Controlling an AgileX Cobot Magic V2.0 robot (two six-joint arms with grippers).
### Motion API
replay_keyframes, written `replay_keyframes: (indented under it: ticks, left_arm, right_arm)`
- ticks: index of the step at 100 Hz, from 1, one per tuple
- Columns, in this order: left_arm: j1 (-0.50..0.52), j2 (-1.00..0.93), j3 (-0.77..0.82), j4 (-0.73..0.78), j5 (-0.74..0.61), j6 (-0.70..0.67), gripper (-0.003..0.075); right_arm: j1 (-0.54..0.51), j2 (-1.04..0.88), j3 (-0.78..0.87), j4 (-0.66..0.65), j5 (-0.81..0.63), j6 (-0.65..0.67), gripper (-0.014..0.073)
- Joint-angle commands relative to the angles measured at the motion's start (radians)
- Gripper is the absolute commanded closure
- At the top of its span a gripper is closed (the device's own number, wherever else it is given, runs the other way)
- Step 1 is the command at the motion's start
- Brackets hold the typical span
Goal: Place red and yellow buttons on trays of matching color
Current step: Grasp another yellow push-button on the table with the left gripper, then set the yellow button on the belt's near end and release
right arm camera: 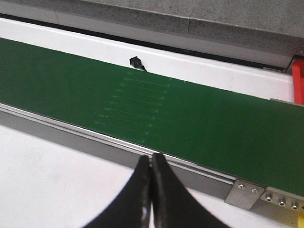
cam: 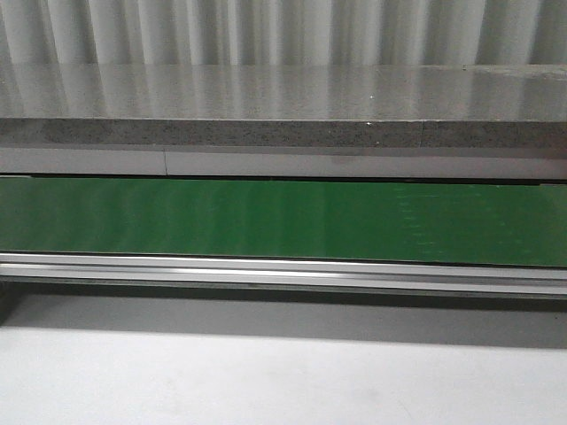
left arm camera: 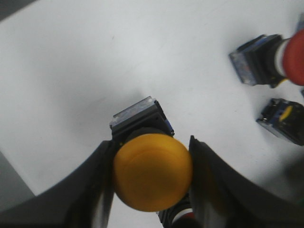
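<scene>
A yellow button [left arm camera: 152, 173] with a domed cap and a black body sits between the fingers of my left gripper [left arm camera: 152, 147], which is shut on the cap from both sides over the white table. A red button [left arm camera: 293, 54] lies on its side further off. A black button body with a yellow spot [left arm camera: 285, 121] lies near it. Part of another red-tipped button [left arm camera: 183, 218] peeks from under the yellow cap. My right gripper [right arm camera: 152, 159] is shut on nothing, at the near edge of the green belt. A red tray's edge [right arm camera: 298, 83] shows beyond the belt. Part of a yellow tray is in view.
The green conveyor belt [cam: 283, 220] runs across the front view with a metal rail [cam: 283, 270] along its near side and a grey stone ledge [cam: 283, 133] behind. White table surface [cam: 266, 381] lies in front. A small black part [right arm camera: 137, 62] sits beyond the belt.
</scene>
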Motion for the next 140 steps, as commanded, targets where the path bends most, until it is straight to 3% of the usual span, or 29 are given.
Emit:
replay_keyframes:
  ticks: [1, 23, 37, 65, 84, 140]
  left_arm:
    - [-0.010, -0.085, -0.043, -0.034, -0.016, 0.096, 0.0639]
    - [-0.051, -0.193, -0.081, -0.156, 0.036, 0.351, 0.0639]
    - [-0.133, -0.211, -0.126, -0.170, 0.103, 0.431, 0.0639]
    - [-0.364, -0.178, -0.209, -0.135, 0.161, 0.440, 0.0639]
    - [-0.454, -0.103, -0.238, -0.120, 0.193, 0.440, 0.0639]
    - [-0.496, 0.020, -0.248, -0.104, 0.194, 0.440, 0.0629]
  right_arm:
    - [0.001, 0.008, -0.023, 0.003, -0.066, -0.011, 0.0660]
    - [0.001, 0.008, -0.023, 0.003, -0.066, -0.011, 0.0660]
    - [0.001, 0.008, -0.023, 0.003, -0.066, -0.011, 0.0660]
    - [0.001, 0.008, -0.023, 0.003, -0.066, -0.011, 0.0660]
    - [0.001, 0.008, -0.023, 0.003, -0.066, -0.011, 0.0660]
    - [0.001, 0.008, -0.023, 0.003, -0.066, -0.011, 0.0660]
